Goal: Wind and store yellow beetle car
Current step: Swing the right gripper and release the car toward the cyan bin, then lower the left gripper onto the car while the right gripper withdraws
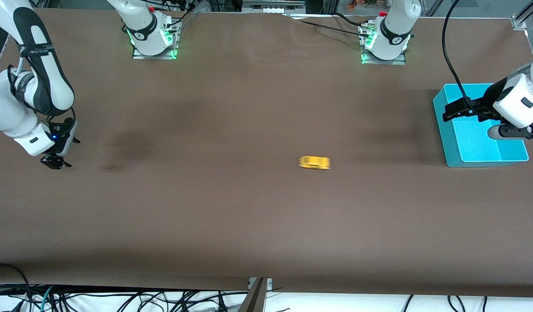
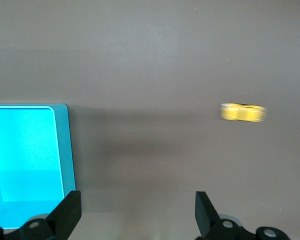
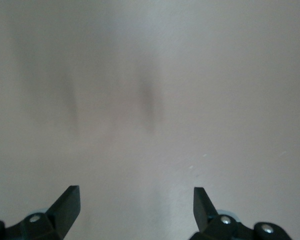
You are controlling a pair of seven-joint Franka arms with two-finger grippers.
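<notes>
Even overhead light, soft shadows on the brown table (image 1: 249,216); the yellow beetle car (image 1: 314,162) is smeared by motion blur in both views.

A tiny bright yellow toy beetle car (image 1: 314,162) with a rounded body sits upright on its wheels, side-on and blurred, on the brown worktop (image 1: 231,208) near mid-table, toward the left arm's end.
</notes>
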